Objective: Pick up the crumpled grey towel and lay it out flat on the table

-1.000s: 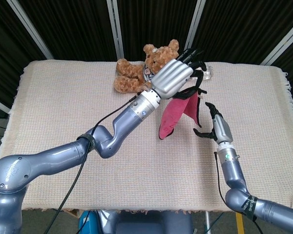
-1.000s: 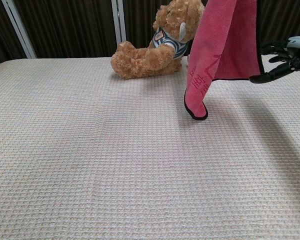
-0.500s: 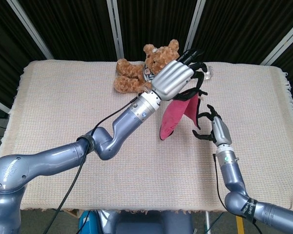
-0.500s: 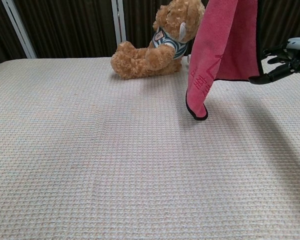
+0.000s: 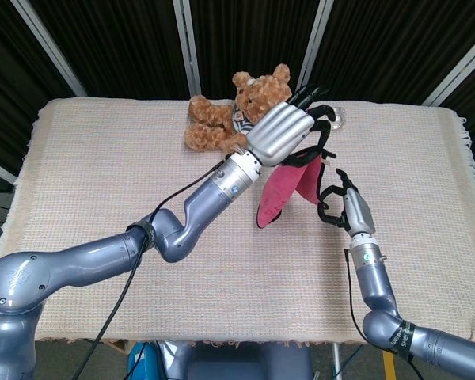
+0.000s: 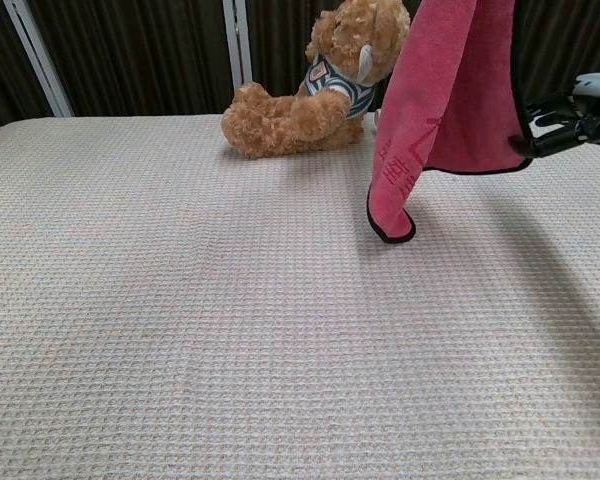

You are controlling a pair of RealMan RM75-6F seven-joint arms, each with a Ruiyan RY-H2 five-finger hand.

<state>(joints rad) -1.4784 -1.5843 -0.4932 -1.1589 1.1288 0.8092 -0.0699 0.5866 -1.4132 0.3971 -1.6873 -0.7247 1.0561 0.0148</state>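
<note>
The towel (image 5: 280,187) is pink with a black border, not grey, and it hangs above the table. My left hand (image 5: 281,131) grips its top, high over the table's far middle. In the chest view the towel (image 6: 448,85) drapes down to a low tip just off the cloth. My right hand (image 5: 341,203) is at the towel's right side, and its fingers pinch the black-edged lower corner. In the chest view the right hand (image 6: 568,110) sits at the right frame edge, against that corner.
A brown teddy bear (image 5: 222,119) in a striped shirt sits at the table's far middle, just behind the left hand, also seen in the chest view as the teddy bear (image 6: 305,100). A cream waffle-weave cloth (image 5: 103,182) covers the table. A small clear object (image 5: 338,118) lies beyond the left hand.
My right hand moved in towards the towel and took hold of its lower right corner. The left hand stayed up, holding the towel.
</note>
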